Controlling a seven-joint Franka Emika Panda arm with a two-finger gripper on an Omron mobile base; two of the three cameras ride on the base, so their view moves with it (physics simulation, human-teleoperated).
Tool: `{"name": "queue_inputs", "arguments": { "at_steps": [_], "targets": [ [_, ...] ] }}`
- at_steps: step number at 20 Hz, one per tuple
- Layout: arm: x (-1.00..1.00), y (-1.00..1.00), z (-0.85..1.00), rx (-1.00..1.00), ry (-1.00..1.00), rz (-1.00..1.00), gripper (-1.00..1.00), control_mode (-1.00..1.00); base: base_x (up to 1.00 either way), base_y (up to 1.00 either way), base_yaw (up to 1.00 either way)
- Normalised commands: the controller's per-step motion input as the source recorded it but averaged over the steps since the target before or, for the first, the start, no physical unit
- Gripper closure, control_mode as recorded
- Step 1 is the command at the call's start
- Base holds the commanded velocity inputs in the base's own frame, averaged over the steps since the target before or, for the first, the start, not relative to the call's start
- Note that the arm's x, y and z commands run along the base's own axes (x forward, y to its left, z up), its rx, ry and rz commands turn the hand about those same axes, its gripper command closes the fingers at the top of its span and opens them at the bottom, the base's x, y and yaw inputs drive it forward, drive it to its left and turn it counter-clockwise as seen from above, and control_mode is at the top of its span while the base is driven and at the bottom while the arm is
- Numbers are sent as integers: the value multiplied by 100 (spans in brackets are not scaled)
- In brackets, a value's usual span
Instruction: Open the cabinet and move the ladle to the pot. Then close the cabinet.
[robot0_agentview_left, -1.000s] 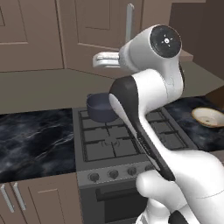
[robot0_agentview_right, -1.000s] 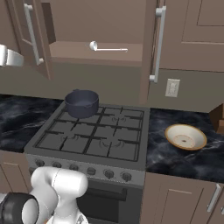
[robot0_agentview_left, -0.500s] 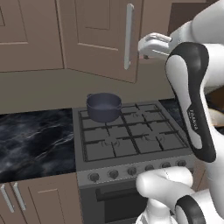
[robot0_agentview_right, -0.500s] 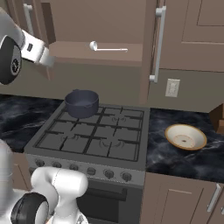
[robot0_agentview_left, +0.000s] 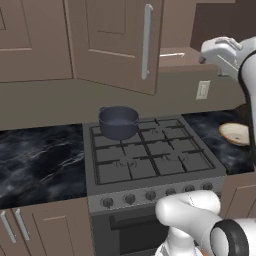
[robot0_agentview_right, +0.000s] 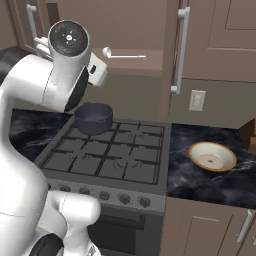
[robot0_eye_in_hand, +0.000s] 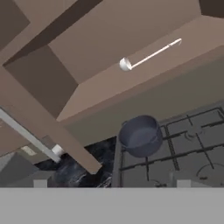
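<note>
Both doors of the cabinet (robot0_agentview_right: 150, 30) stand open, bar handles (robot0_agentview_right: 178, 50) turned outward. The ladle (robot0_agentview_right: 125, 55) lies flat on the bottom shelf, bowl to the left in the right base view. In the hand view the ladle (robot0_eye_in_hand: 148, 55) lies ahead on the shelf, well apart from my fingers. The pot (robot0_agentview_left: 118, 121) sits on the stove's back left burner, and appears below the shelf in the hand view (robot0_eye_in_hand: 140, 135). My gripper (robot0_eye_in_hand: 112, 183) is open and holds nothing. It hangs in front of the cabinet, level with the shelf (robot0_agentview_left: 220, 50).
A shallow tan dish (robot0_agentview_right: 212, 155) rests on the black marble counter right of the stove (robot0_agentview_left: 150, 160). The open left door (robot0_agentview_left: 120, 45) juts out over the stove's back. A wall outlet (robot0_agentview_right: 197, 100) sits under the cabinet.
The arm has swung right from beside the open left door to in front of the cabinet shelf. Pot, ladle and doors have stayed put.
</note>
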Motion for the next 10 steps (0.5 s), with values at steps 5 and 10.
{"name": "queue_inputs", "arguments": {
  "at_steps": [5,10],
  "targets": [
    [89,12,-31,17,-12,5,-100,-100,0,0,0],
    [99,20,-8,22,-3,7,-100,-100,0,0,0]
  ]
}}
